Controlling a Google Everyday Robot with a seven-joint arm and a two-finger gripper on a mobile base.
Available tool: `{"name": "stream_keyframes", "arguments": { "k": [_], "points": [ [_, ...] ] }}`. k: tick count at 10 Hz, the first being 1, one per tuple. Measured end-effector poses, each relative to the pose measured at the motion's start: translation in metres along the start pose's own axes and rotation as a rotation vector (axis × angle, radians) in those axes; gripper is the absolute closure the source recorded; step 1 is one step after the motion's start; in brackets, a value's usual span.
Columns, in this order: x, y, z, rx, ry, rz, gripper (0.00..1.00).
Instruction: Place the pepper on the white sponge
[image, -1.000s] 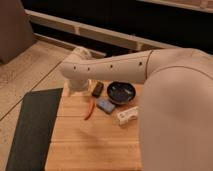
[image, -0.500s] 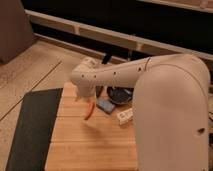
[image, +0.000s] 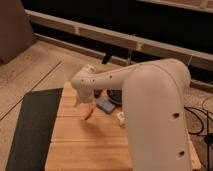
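The pepper (image: 89, 114) is a small, slim orange-red piece on the wooden table top (image: 85, 145), left of centre. My gripper (image: 85, 103) is at the end of the white arm (image: 150, 110), directly above the pepper; whether it touches the pepper cannot be made out. The white sponge (image: 121, 118) shows only as a small pale piece right of the pepper, mostly hidden by the arm.
A blue flat object (image: 105, 105) lies right of the gripper. A dark round bowl (image: 114, 96) is behind it, partly hidden by the arm. A dark mat (image: 32, 127) lies along the table's left side. A dark counter front with pale rails runs behind.
The arm has swung further over the table and covers less of the right side. The gripper has come down over the pepper, which lies in about the same spot.
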Motion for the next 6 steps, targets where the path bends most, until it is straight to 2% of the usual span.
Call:
{"name": "stream_keyframes", "arguments": {
  "k": [4, 6],
  "points": [
    [0.003, -0.015, 0.051, 0.023, 0.107, 0.077, 0.35],
    [0.000, -0.013, 0.062, 0.032, 0.134, 0.080, 0.35]
  ]
}}
